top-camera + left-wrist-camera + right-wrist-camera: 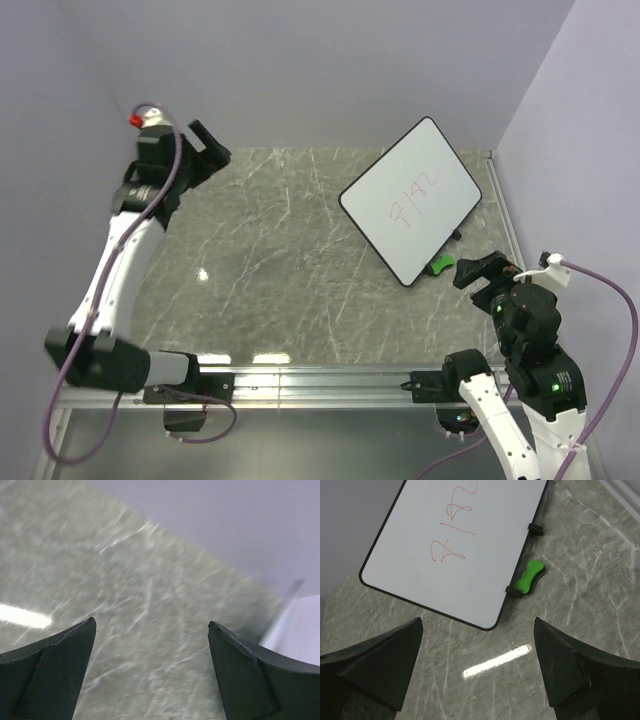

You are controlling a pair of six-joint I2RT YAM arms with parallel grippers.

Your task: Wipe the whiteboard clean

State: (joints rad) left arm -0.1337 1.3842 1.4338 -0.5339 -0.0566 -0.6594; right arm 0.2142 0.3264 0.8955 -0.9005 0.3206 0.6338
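You will find the right claw [478, 622] closest to its wrist lens, its two dark fingers [380, 660] spread wide with nothing between them but bare worktop [580, 580]. From above, this claw [480, 270] hangs over the right edge of the worktop [270, 260], towards the near right corner. It is close to the board's near corner but touches nothing. The left claw [151, 625] is spread wide and empty too, and its wrist view shows only veined grey stone and pale wall between the fingers [55, 670]. From above you can see the left claw [210, 145] raised high by the far left corner, well apart from everything else. The whiteboard [410, 200] lies flat near the far right corner of the worktop, turned diagonally so that one corner points to the far edge and another to the near edge. Red writing [413, 205] marks its middle, and the right wrist view shows the same red strokes [452, 535] on the whiteboard [420, 565], with a thin black rim and small black feet [536, 528] along one side. A small green eraser [440, 265] rests on the worktop just beside the board's right side, near its near corner. In the right wrist view the green eraser [529, 577] sits against one of the feet.
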